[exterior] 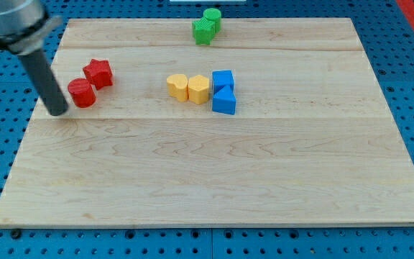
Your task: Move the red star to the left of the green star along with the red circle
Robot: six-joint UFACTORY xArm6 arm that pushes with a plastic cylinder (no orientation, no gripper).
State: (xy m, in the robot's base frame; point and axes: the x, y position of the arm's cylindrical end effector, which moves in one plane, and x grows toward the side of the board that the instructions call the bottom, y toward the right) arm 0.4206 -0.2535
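Observation:
The red star [99, 73] sits at the board's upper left, touching the red circle [82, 93] just below and left of it. The green star [203, 31] lies at the board's top edge near the middle, with a green circle [212, 18] touching it on its upper right. My tip [58, 111] rests on the board just left of the red circle, a small gap apart. The rod rises up and to the left to the view's top left corner.
Two yellow blocks [177, 86] [198, 89] sit side by side at the board's centre, touching a blue cube [223, 80] and a blue triangle [224, 102] on their right. The wooden board [214, 173] lies on a blue perforated table.

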